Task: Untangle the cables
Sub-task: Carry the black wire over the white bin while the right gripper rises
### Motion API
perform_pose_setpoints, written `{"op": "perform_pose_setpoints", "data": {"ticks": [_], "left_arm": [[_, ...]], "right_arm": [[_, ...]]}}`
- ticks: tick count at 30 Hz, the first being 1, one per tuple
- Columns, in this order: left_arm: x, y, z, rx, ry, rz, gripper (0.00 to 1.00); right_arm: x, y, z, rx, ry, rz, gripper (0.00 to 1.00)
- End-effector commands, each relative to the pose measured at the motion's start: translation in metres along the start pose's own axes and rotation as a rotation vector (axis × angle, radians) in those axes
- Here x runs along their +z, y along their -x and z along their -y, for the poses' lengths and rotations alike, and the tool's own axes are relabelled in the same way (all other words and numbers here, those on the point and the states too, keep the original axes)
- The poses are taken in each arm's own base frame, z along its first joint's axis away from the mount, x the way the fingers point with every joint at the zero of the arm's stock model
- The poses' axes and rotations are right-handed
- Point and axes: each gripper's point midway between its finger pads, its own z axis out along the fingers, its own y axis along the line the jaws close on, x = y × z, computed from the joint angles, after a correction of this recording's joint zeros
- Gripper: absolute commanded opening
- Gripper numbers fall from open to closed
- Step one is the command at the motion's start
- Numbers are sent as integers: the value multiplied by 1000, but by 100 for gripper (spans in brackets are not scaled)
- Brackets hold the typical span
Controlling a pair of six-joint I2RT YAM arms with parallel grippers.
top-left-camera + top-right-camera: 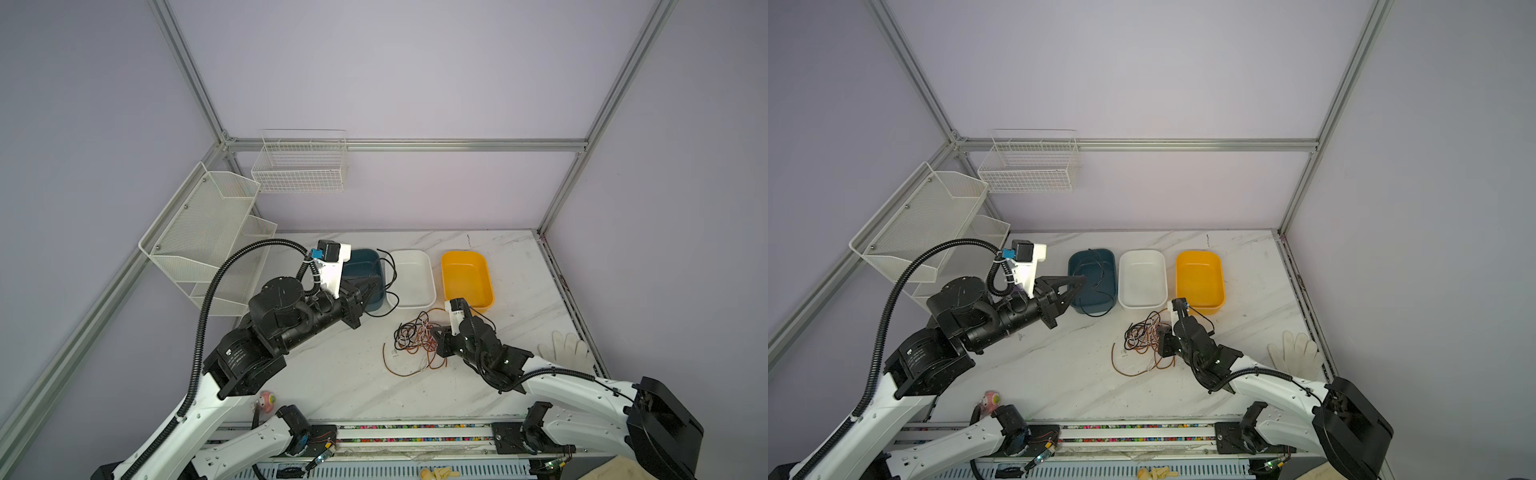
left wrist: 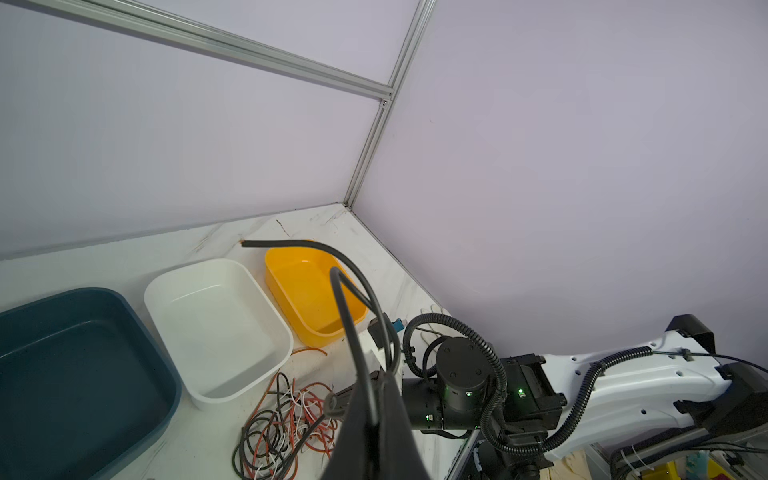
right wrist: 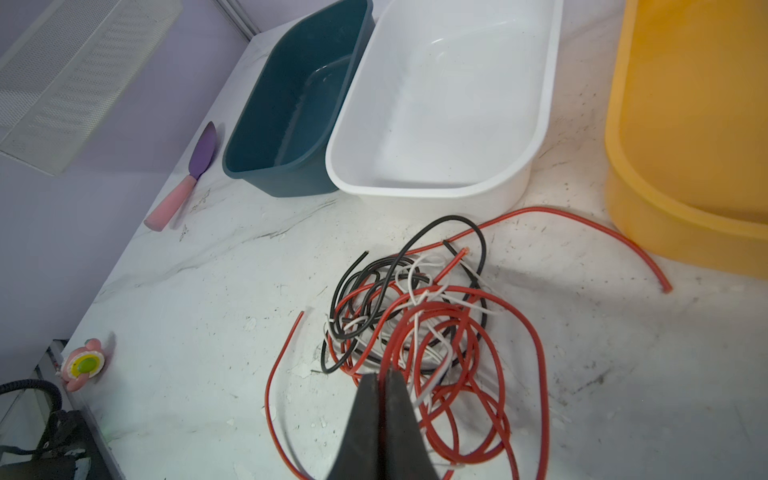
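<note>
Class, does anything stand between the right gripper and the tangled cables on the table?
Nothing visible does. The right gripper sits at the tangled cables, tips shut over the pile's edge; the white bin lies beyond it.

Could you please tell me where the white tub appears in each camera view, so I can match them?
In a top view: the white tub is the middle of three tubs in the back row.
In a top view: the white tub again, middle of the row.
Left wrist: the white tub lies beyond the cables.
Right wrist: the white tub lies just beyond the cables.
Shared landmark: the yellow tub beside it.
</note>
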Motion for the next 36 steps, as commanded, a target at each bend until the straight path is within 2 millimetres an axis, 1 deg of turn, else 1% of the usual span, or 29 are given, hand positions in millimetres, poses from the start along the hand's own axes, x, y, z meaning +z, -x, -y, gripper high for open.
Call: {"op": "perform_pose_setpoints", "data": {"ticks": [1, 6, 7, 12, 14, 20, 22, 26, 27, 28, 29, 32, 35, 36], "left_arm": [[6, 27, 12, 71, -35, 48, 0], [35, 29, 10, 95, -62, 19, 0], [42, 30, 9, 98, -72, 16, 0], [71, 35, -5, 69, -107, 13, 0], [80, 38, -7, 48, -144, 12, 0], [110, 39, -9, 34, -217, 1, 0], [120, 35, -13, 22, -236, -8, 0], [141, 28, -26, -9, -270, -23, 0], [145, 27, -30, -18, -267, -26, 0], [156, 18, -40, -39, -264, -47, 0], [163, 14, -45, -52, -264, -58, 0], [177, 6, -57, -74, -263, -73, 0], [189, -2, -66, -92, -266, -86, 0], [193, -7, -69, -101, -268, -93, 0]], "right_arm": [[-5, 14, -9, -21, 30, 42, 6], [-11, 21, -4, -15, -9, 63, 14], [-13, 23, -4, -14, -10, 68, 18], [-21, 31, -5, -11, -25, 80, 30], [-24, 35, -3, -10, -45, 86, 34], [-49, 61, 0, -28, -102, 160, 49], [-57, 69, 0, -40, -115, 184, 52], [-68, 79, 1, -58, -147, 204, 63], [-70, 80, 1, -57, -150, 207, 65], [-71, 81, 2, -55, -152, 210, 68], [-72, 81, 2, -55, -155, 210, 69], [-77, 82, 7, -45, -176, 224, 74], [-83, 83, 15, -25, -207, 252, 85], [-84, 83, 17, -22, -212, 259, 88]]}}
